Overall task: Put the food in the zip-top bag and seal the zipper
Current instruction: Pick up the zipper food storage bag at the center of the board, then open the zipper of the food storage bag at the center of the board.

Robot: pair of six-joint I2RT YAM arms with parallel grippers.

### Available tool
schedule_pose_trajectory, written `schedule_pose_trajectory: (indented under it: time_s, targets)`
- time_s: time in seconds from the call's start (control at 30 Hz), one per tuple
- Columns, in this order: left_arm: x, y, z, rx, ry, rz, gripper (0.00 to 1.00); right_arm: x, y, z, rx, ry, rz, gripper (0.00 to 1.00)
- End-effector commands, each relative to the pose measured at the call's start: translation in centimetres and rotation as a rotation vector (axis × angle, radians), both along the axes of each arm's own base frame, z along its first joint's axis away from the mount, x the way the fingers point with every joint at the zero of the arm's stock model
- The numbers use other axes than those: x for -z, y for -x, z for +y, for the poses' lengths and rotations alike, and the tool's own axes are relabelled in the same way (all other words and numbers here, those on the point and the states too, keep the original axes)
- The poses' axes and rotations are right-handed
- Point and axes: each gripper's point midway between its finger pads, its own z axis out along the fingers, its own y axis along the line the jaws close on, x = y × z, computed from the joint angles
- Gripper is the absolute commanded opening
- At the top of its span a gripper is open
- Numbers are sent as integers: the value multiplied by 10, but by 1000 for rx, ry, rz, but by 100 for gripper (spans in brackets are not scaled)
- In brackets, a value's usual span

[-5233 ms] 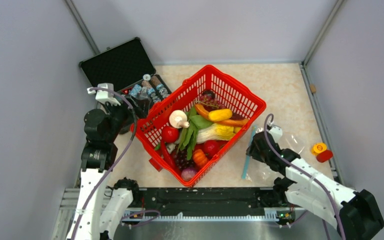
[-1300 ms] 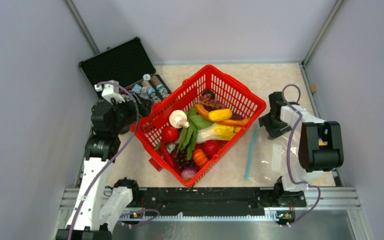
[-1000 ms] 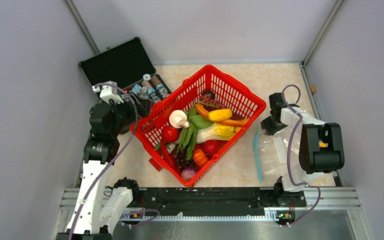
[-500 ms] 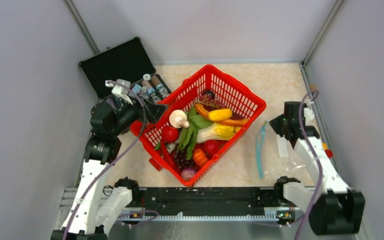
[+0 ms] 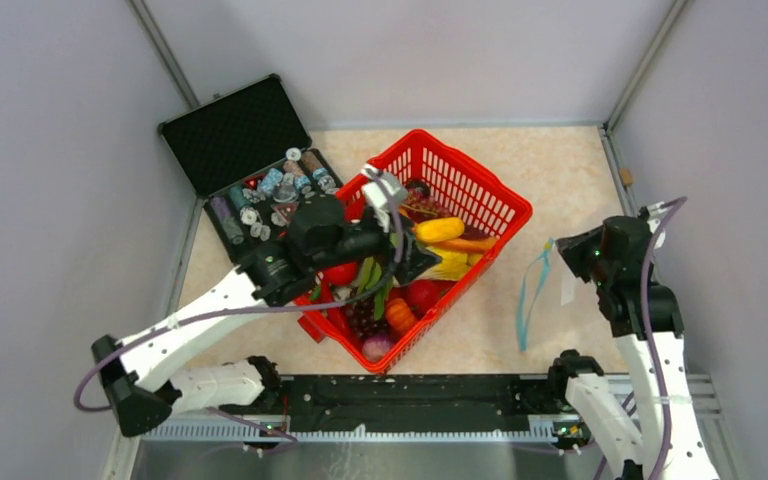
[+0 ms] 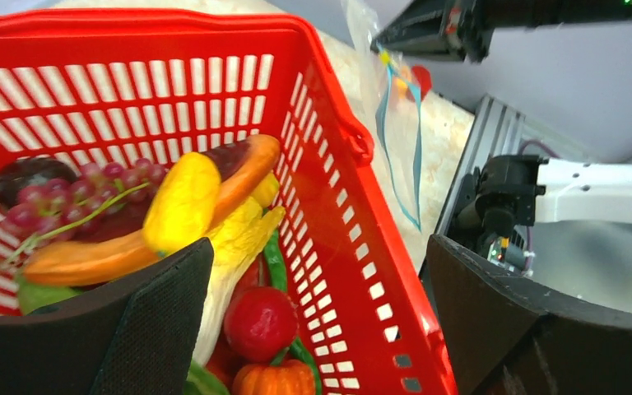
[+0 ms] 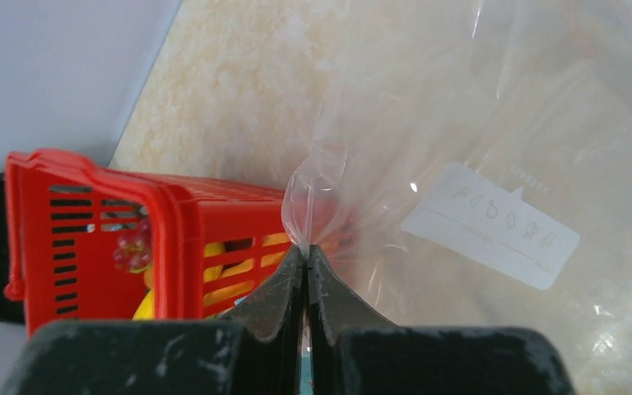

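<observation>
Red lattice plastic basket (image 5: 463, 188) holds plastic toy fruits and vegetables (image 5: 440, 229). Left claw (image 6: 317, 251) spread wide over them; right claw (image 7: 306, 255) clenched on hanging clear soft zip-top bag (image 7: 494, 123).

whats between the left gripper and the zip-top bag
The side wall of the red basket stands between the left gripper and the zip-top bag, then bare tabletop; the left wrist view shows it.
</observation>
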Motion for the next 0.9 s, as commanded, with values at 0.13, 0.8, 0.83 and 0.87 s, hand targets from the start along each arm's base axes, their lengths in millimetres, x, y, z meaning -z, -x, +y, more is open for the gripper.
schedule_pose_trajectory:
  time_s: [0.13,0.8,0.83,0.87]
  targets:
    - [0,5,-73,17,-59,-104,98,-78,10,24,-148,-40,-132,0]
    - [16,29,-167,207,-48,-109,75,-119,19,40,-233,-89,-211,0]
    - [17,29,-168,205,-51,-114,74,-119,18,40,-233,-88,-211,0]
    - [19,29,-170,209,-54,-113,73,-120,19,40,-232,-88,-212,0]
